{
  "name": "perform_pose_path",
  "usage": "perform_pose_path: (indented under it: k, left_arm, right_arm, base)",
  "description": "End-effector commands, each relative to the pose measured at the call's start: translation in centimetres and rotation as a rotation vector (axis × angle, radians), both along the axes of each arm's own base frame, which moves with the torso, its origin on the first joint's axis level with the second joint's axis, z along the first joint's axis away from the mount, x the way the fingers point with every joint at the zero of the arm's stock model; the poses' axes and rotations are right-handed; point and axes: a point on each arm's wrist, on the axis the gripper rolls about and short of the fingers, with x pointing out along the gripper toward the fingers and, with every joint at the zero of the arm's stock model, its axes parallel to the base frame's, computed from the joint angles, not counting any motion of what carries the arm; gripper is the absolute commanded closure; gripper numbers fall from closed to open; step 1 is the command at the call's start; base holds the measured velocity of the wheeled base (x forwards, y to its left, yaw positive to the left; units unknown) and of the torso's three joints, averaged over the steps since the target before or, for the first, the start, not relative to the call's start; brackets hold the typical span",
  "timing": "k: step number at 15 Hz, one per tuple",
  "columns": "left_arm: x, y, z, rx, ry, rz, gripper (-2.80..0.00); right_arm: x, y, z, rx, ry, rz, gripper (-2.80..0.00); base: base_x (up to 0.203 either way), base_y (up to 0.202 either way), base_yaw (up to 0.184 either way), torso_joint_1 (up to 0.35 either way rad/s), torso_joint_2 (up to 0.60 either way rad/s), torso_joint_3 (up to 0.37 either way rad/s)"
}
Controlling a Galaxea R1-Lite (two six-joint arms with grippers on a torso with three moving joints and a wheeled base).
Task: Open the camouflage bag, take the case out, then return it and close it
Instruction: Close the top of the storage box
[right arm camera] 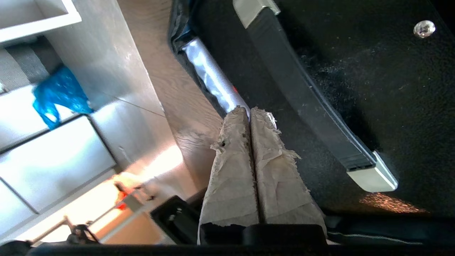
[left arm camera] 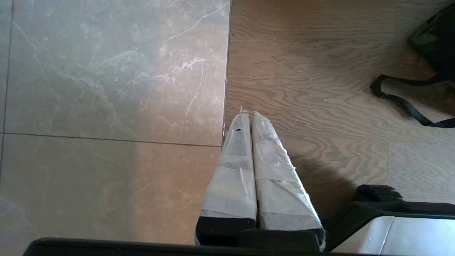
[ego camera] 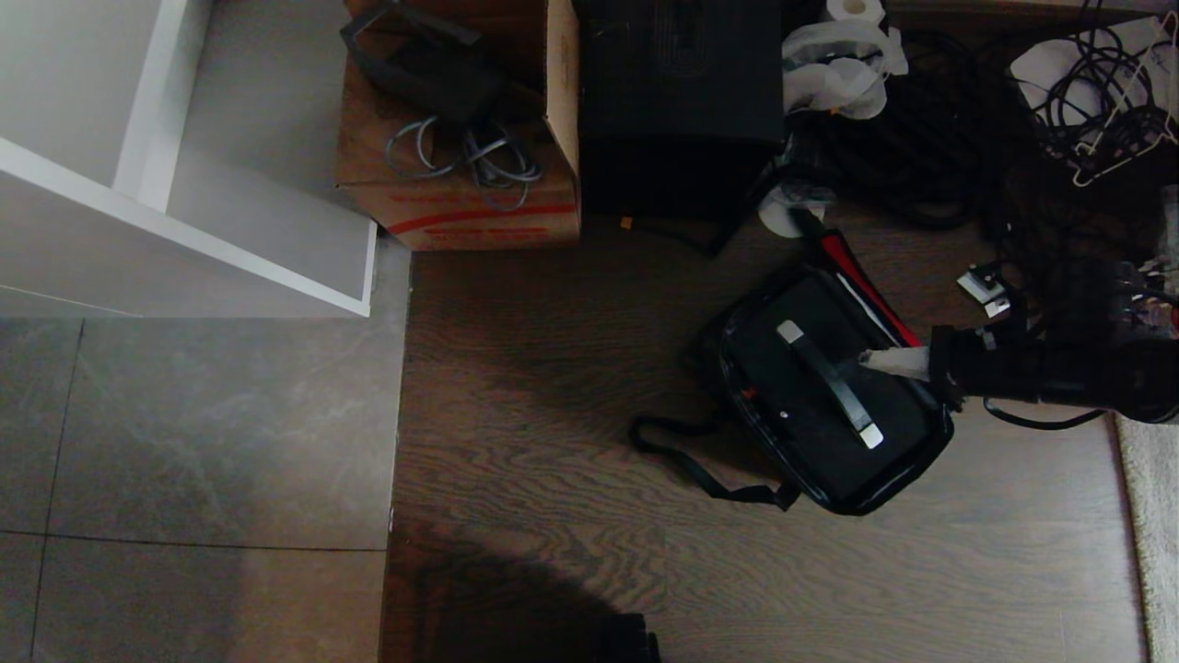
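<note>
right gripper [ego camera: 870,359], closed, hovers over the case [ego camera: 829,396].

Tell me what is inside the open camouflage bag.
The black case sits inside the camouflage bag, handle upward. Anything beneath the case is hidden.

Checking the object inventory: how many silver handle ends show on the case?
2: one silver end toward the cardboard box, the other at the handle's opposite end. None hidden.
</note>
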Motion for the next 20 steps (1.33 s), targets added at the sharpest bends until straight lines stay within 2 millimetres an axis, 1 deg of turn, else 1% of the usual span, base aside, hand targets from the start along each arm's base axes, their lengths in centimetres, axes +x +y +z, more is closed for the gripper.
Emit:
perform_pose_path:
  k: [1, 2, 3, 4, 5, 6, 8, 9, 10, 11, 13, 14, 15, 17, 18, 20]
  left_arm:
    - [0.0, 0.0, 0.0, 0.0, 0.001, 0.0, 0.0]
    - [0.0, 0.0, 0.0, 0.0, 0.002, 0.0, 0.0]
    - [0.0, 0.0, 0.0, 0.0, 0.002, 0.0, 0.0]
    - [0.0, 0.0, 0.0, 0.0, 0.001, 0.0, 0.0]
    - [0.0, 0.0, 0.0, 0.0, 0.003, 0.0, 0.0]
    - [0.0, 0.0, 0.0, 0.0, 0.004, 0.0, 0.0]
    - [0.0, 0.0, 0.0, 0.0, 0.002, 0.0, 0.0]
    - [0.0, 0.0, 0.0, 0.0, 0.001, 0.0, 0.0]
    - [0.0, 0.0, 0.0, 0.0, 0.002, 0.0, 0.0]
    - [0.0, 0.0, 0.0, 0.0, 0.001, 0.0, 0.0]
    - [0.0, 0.0, 0.0, 0.0, 0.003, 0.0, 0.0]
    - [0.0, 0.0, 0.0, 0.0, 0.002, 0.0, 0.0]
    - [0.0, 0.0, 0.0, 0.0, 0.001, 0.0, 0.0]
    - [0.0, 0.0, 0.0, 0.0, 0.001, 0.0, 0.0]
    - [0.0, 0.0, 0.0, -0.001, 0.003, 0.0, 0.0]
    - [0.0, 0.0, 0.0, -0.001, 0.002, 0.0, 0.0]
  right_arm:
    - [-0.5, -0.5, 1.2, 0.015, -0.02, -0.02, 0.0]
    - [-0.7, -0.7, 1.8, 0.026, -0.026, -0.031, 0.0]
    - [-0.9, -0.8, 2.8, 0.054, -0.028, -0.049, 0.0]
    - [-0.7, -1.0, 3.6, 0.092, -0.015, -0.083, 0.0]
    - [-0.6, -2.3, 3.8, 0.099, -0.014, -0.144, 0.0]
    - [-0.7, -4.5, 3.9, 0.094, -0.012, -0.231, 0.0]
    - [-1.2, -9.3, 2.7, 0.108, 0.046, -0.4, 0.0]
    - [-1.4, -11.3, 1.2, 0.12, 0.098, -0.469, 0.0]
    - [-1.4, -13.1, 0.2, 0.117, 0.132, -0.546, 0.0]
    - [-1.4, -14.4, -0.3, 0.097, 0.154, -0.629, 0.0]
    - [-1.1, -14.8, -2.5, 0.108, 0.261, -0.676, 0.0]
    - [-1.2, -14.7, -3.5, 0.123, 0.342, -0.686, -0.06]
    - [-0.9, -15.0, -3.8, 0.129, 0.375, -0.694, -2.8]
    - [-0.7, -15.1, -5.0, 0.137, 0.441, -0.767, -2.8]
    - [-0.6, -15.0, -5.3, 0.172, 0.474, -0.796, -2.8]
    - [-0.1, -15.7, -5.8, 0.209, 0.481, -0.807, -2.8]
  base:
    - [0.0, 0.0, 0.0, 0.003, 0.0, -0.062]
    - [0.0, 0.0, 0.0, 0.002, 0.0, -0.027]
    - [0.0, 0.0, 0.0, 0.0, 0.0, 0.0]
    - [0.0, 0.0, 0.0, 0.0, 0.0, 0.0]
    - [0.0, 0.0, 0.0, 0.0, 0.0, 0.0]
    - [0.0, 0.0, 0.0, 0.0, 0.0, 0.0]
    - [0.0, 0.0, 0.0, 0.0, 0.0, 0.0]
    - [0.0, 0.0, 0.0, 0.0, 0.0, 0.0]
    - [0.0, 0.0, 0.0, 0.0, 0.0, 0.0]
    - [0.0, 0.0, 0.0, 0.0, 0.0, 0.0]
    - [0.0, 0.0, 0.0, 0.0, 0.0, 0.0]
    - [0.0, 0.0, 0.0, 0.0, 0.0, 0.0]
    - [0.0, 0.0, 0.0, 0.0, 0.0, 0.0]
    - [0.0, 0.0, 0.0, 0.0, 0.0, 0.0]
    - [0.0, 0.0, 0.0, 0.0, 0.0, 0.0]
    - [0.0, 0.0, 0.0, 0.0, 0.0, 0.0]
